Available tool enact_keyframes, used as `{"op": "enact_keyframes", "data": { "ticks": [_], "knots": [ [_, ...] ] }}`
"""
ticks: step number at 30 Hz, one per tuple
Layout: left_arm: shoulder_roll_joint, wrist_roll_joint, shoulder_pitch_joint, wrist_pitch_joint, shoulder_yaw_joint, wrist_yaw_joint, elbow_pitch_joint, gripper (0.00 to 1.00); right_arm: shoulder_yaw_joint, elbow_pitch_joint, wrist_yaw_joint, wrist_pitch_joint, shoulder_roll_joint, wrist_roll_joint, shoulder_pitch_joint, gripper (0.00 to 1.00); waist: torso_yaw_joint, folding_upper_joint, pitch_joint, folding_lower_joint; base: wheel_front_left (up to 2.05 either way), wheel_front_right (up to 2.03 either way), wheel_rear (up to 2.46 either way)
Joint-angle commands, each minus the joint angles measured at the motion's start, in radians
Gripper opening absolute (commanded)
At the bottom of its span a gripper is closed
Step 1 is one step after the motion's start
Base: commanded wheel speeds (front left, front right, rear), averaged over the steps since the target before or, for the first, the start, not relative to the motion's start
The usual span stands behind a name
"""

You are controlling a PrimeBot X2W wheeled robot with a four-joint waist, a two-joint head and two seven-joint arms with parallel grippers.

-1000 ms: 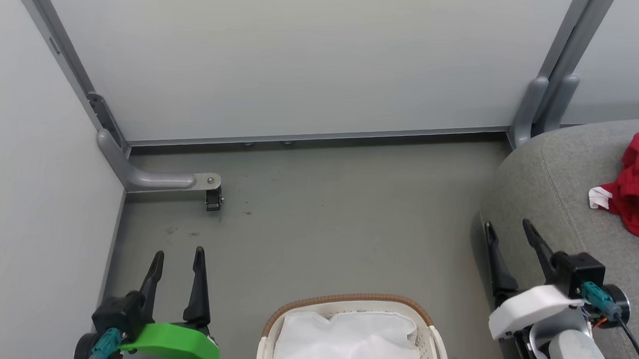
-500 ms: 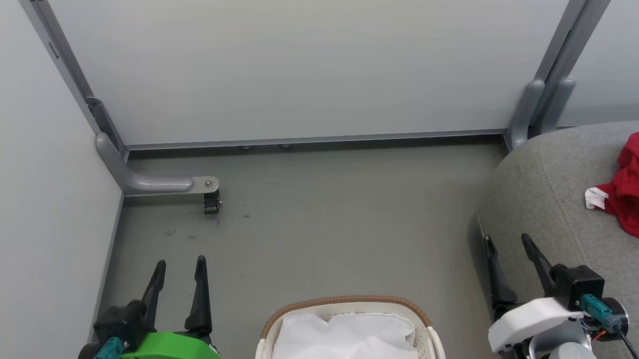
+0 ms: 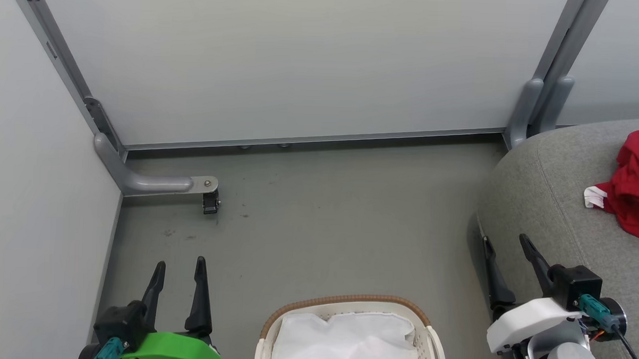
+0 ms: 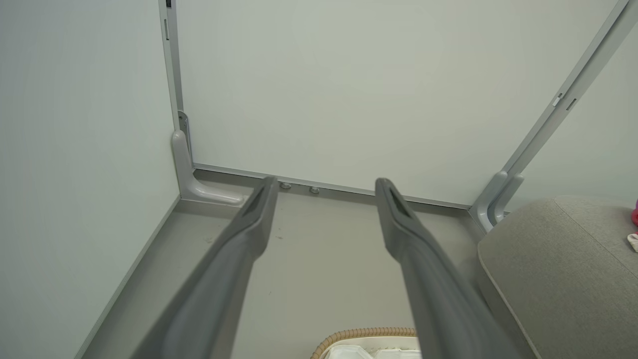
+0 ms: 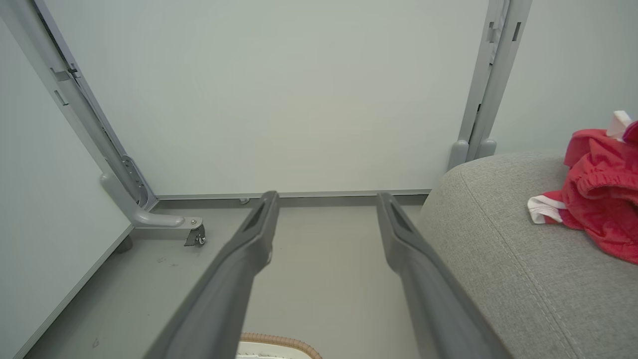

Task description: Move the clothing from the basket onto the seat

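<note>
- Soft bright red, white-cuffed garments (image 3: 635, 190) lie bunched on the grey woven-fabric seat cushion (image 3: 541, 208), away from its rounded corner.
- Oval white perforated basket (image 3: 347, 298), brown-rimmed, stands on the floor (image 3: 323, 227), seemingly near the seat cushion.
- Left pincer (image 3: 179, 261) and right pincer (image 3: 504, 238): both spread, empty.

Matt woven cloth — the seat (image 3: 541, 208)

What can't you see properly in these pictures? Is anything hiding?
- Basket: in the head view the bottom edge cuts off its near half. The part I can see holds a white liner, so I cannot tell whether clothes are left lower down.
- Red clothing on the seat: the head view's right edge cuts it off, so I cannot count the pieces.
- In the left wrist view the clothing is a tiny sliver at the right edge.
</note>
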Motion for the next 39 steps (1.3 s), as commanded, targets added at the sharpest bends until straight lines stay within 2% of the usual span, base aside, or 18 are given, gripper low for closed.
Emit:
{"op": "enact_keyframes", "data": {
  "ticks": [1,2,3,7,22,39],
  "knots": [
    [0.0,0.0,0.002,0.0,0.003,-0.002,-0.002,1.0,0.002,0.001,-0.001,-0.005,-0.004,0.007,-0.003,1.0,0.0,0.0,0.0,0.0,0.0,0.0,0.0],
    [0.0,-0.004,0.003,0.0,0.002,-0.005,-0.002,1.0,0.003,0.001,-0.001,-0.005,-0.004,0.008,-0.003,1.0,-0.001,0.0,0.0,0.0,0.0,0.0,0.0],
    [0.0,-0.003,0.0,0.0,0.0,-0.002,0.001,0.0,0.003,0.001,0.0,0.0,0.0,0.002,0.0,0.0,-0.001,0.0,0.0,0.0,0.0,0.0,0.0],
    [0.0,-0.012,0.005,0.002,-0.003,-0.002,0.031,0.0,0.0,0.031,0.0,0.006,0.008,0.01,0.016,0.0,-0.001,0.0,0.0,0.0,0.0,0.0,0.0],
    [0.005,-0.262,-0.021,0.071,0.045,-0.021,0.022,0.0,-0.021,0.002,0.0,0.08,0.006,0.296,0.016,0.0,-0.009,0.0,0.0,0.0,0.0,0.0,0.0],
    [0.009,-0.492,-0.044,0.136,0.092,-0.039,0.01,0.0,-0.039,-0.026,0.0,0.147,0.003,0.56,0.018,0.0,-0.017,0.0,0.0,0.0,0.0,0.0,0.0]
  ]
}}
